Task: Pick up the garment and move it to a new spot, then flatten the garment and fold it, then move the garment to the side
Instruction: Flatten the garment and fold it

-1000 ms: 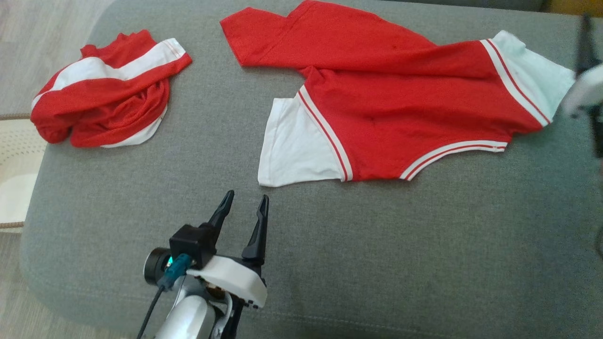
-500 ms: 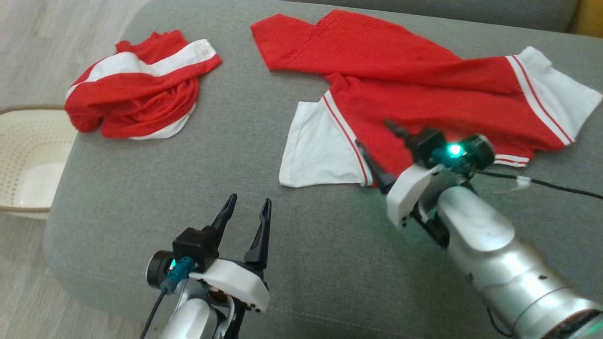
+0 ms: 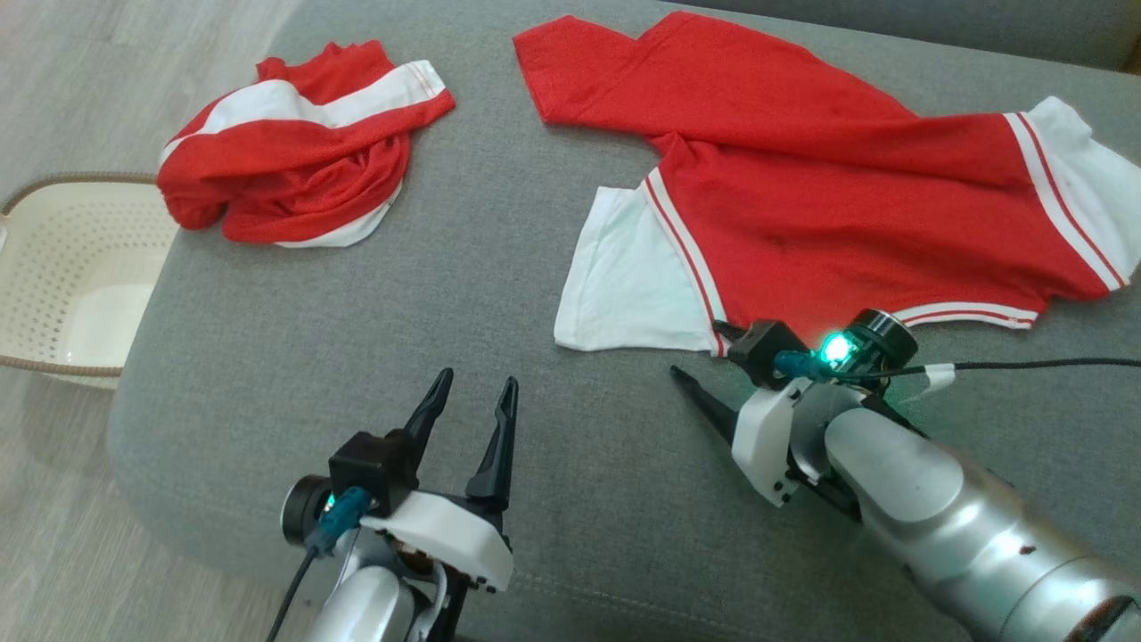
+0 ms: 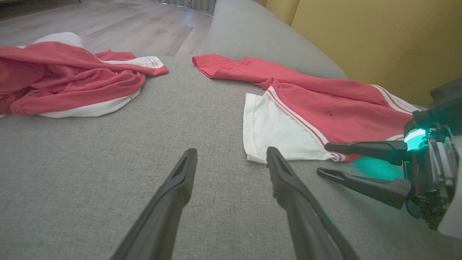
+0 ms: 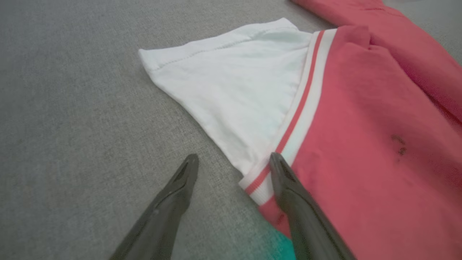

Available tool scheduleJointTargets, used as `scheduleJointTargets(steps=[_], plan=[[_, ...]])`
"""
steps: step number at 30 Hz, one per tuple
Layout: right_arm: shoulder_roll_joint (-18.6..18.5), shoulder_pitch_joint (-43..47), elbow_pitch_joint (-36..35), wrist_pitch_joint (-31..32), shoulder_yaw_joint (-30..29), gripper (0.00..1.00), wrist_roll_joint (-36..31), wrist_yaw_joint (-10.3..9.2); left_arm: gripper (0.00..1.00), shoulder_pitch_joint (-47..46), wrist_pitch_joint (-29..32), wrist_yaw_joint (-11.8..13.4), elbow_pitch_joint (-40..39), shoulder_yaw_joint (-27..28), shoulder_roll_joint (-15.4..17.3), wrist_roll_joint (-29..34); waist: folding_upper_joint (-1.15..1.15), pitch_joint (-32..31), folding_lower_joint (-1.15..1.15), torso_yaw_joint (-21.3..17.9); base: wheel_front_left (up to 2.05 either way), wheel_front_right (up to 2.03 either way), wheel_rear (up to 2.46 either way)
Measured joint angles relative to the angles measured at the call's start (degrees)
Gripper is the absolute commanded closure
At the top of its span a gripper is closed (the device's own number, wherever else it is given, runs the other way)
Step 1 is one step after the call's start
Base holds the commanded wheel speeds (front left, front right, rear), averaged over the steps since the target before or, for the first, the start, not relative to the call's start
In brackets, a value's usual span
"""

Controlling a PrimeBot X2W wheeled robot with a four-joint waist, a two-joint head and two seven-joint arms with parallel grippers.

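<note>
**Head view.** The garment (image 3: pixel 802 205) lies spread on the right half of the grey cushion (image 3: pixel 357 357). It has a red body, white sleeves and red-and-white striped bands at the seams. Its long axis runs from far left to nearer right. One white sleeve (image 3: pixel 624 276) points to the near left; the other reaches the view's right edge. A second garment (image 3: pixel 294 169) in the same colours sits bunched at the far left, well apart. A pale perforated basket (image 3: pixel 53 267) stands off the cushion's left end. The left gripper (image 3: pixel 472 392) has its fingers apart over bare cushion and is empty. The right gripper (image 3: pixel 695 349) has its fingers apart at the garment's near hem, beside the white sleeve.

**Left wrist view.** This view adds a yellow backrest (image 4: pixel 361 36) behind the cushion and a wood floor (image 4: pixel 108 25) beyond. The right gripper shows side-on, one finger above the other, with the upper tip at the hem corner.

**Right wrist view.** One finger is over the striped band (image 5: pixel 301 104) and the other over bare cushion; contact cannot be told. There is a small dark mark (image 5: pixel 399 141) on the red cloth.
</note>
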Motion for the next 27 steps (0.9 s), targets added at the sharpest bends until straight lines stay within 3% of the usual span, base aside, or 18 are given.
scheduleJointTargets(steps=[2,3,4,6,7,17,27], plan=[[0.1,-0.4,0.9,-0.4,0.1,0.00,-0.4,0.00,0.00,0.0,0.0,0.0,-0.1,0.0,0.0,0.0,0.00,0.1,0.00,-0.3,0.00,0.00,0.00],[0.1,-0.6,1.6,-0.7,0.0,0.05,-0.4,0.00,0.00,0.0,0.0,0.0,-0.2,0.0,0.0,0.0,0.00,0.2,0.00,-0.5,0.00,0.00,0.00],[0.1,-1.0,2.3,-1.1,-0.3,0.24,-0.9,0.01,0.00,0.0,0.0,0.0,-0.2,0.1,0.0,-0.1,0.00,0.4,0.00,-0.8,0.00,0.00,0.00],[0.4,-1.7,4.0,-1.8,-1.3,0.92,-1.7,0.02,0.00,0.0,0.0,0.0,-0.2,0.0,0.0,-0.1,0.00,0.5,0.00,-1.2,0.00,0.00,0.00],[0.4,-2.1,5.0,-2.0,-2.0,1.00,-2.1,0.02,0.00,0.0,0.0,0.0,-0.2,0.1,0.0,-0.1,0.00,0.6,0.00,-1.5,0.00,0.00,0.00],[-0.5,-2.0,11.2,-7.2,-10.1,1.00,-2.0,0.02,0.00,0.0,0.0,0.0,-0.3,1.5,0.0,0.0,0.00,0.2,0.00,-6.0,0.00,0.00,0.00],[-9.6,0.2,10.5,-8.0,-17.1,1.00,-3.9,0.02,0.00,-0.1,0.0,-0.6,-0.2,3.2,0.0,0.5,0.00,-0.4,0.00,-13.8,0.00,0.00,0.00]])
